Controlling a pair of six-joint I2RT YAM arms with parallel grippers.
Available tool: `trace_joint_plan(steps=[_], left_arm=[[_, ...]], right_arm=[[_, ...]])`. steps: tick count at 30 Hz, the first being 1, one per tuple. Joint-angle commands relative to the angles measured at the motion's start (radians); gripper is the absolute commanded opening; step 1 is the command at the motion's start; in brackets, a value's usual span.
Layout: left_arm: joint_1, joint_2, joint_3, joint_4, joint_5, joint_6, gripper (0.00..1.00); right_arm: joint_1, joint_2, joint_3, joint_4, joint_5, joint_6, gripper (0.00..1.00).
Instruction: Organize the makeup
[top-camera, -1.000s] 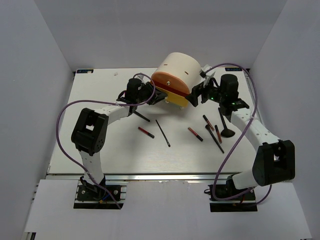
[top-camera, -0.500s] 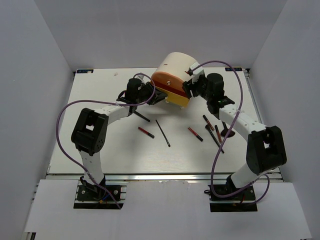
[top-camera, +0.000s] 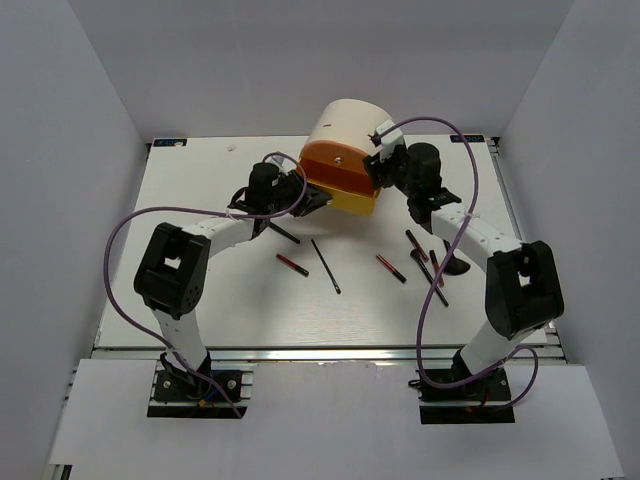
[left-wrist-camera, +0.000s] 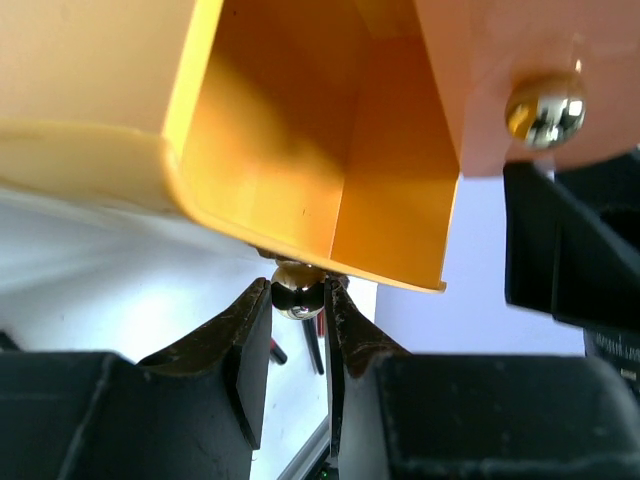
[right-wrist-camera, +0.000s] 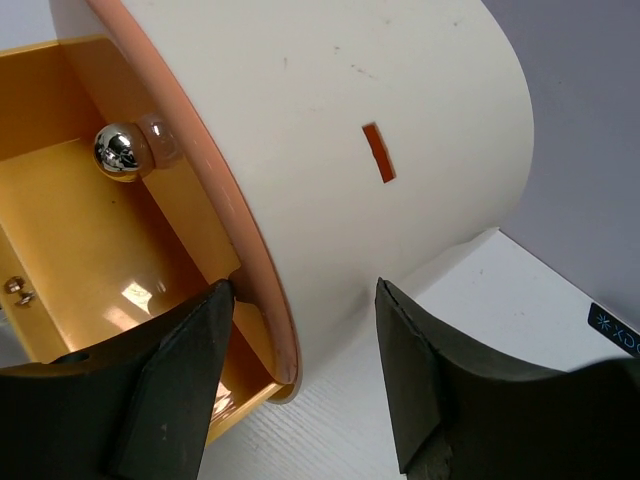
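Nearest the arm bases, the makeup is seen scattered over the white surface (top-camera: 200, 310). A short red-and-black stick (top-camera: 292, 264) lies on the left, a slim black stick (top-camera: 325, 266) is set just beside it on the right, and a second red-and-black stick (top-camera: 391, 268) lies further right. Close to the right arm (top-camera: 480, 235), a cluster of thin sticks (top-camera: 430, 262) is laid tightly together, with a flared-head brush (top-camera: 452, 264) at its right edge. Another thin black brush (top-camera: 283, 232) is found just below the left arm (top-camera: 215, 225).

Beyond these, at the far middle of the surface, a yellow drawer (top-camera: 352, 200) is shown pulled out of the cream cylindrical case (top-camera: 350, 130). The left jaws are closed on the drawer's chrome knob (left-wrist-camera: 298, 297), which is pinched between both fingers (left-wrist-camera: 250, 350). The right jaws are held apart, astride the case's orange front rim (right-wrist-camera: 265, 300). One finger is placed on the drawer side and the other beside the cream wall, and a gap is visible at each. A second chrome knob (right-wrist-camera: 120, 150) is seen on the orange front.
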Motion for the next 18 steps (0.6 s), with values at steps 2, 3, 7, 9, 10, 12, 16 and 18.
trace_joint_plan(steps=[2, 3, 7, 9, 10, 12, 16, 18], left_arm=[[0.0, -0.077, -0.05, -0.03, 0.041, 0.014, 0.17], [0.0, -0.084, -0.053, -0.032, 0.041, 0.014, 0.17], [0.0, -0.09, -0.058, -0.03, 0.041, 0.011, 0.17], [-0.002, -0.088, -0.054, -0.032, 0.041, 0.009, 0.21], [-0.001, -0.087, -0.049, -0.035, 0.035, 0.011, 0.34], [0.0, -0.084, -0.029, -0.047, 0.032, 0.014, 0.43], [0.0, -0.082, 0.008, -0.066, 0.019, 0.02, 0.61], [0.0, -0.091, 0.029, -0.084, 0.01, 0.037, 0.67]], right_arm=[[-0.013, 0.027, 0.059, 0.086, 0.082, -0.025, 0.64], [-0.015, 0.027, 0.061, 0.086, 0.083, -0.025, 0.64], [-0.013, 0.032, 0.065, 0.08, 0.073, -0.027, 0.68], [-0.013, 0.025, 0.062, 0.071, 0.051, -0.027, 0.77], [-0.013, 0.012, 0.059, 0.068, 0.021, -0.027, 0.89], [-0.013, -0.005, 0.053, 0.057, -0.015, -0.024, 0.89], [-0.018, -0.073, 0.058, 0.01, -0.07, 0.011, 0.89], [-0.025, -0.109, 0.073, -0.019, -0.085, 0.045, 0.89]])
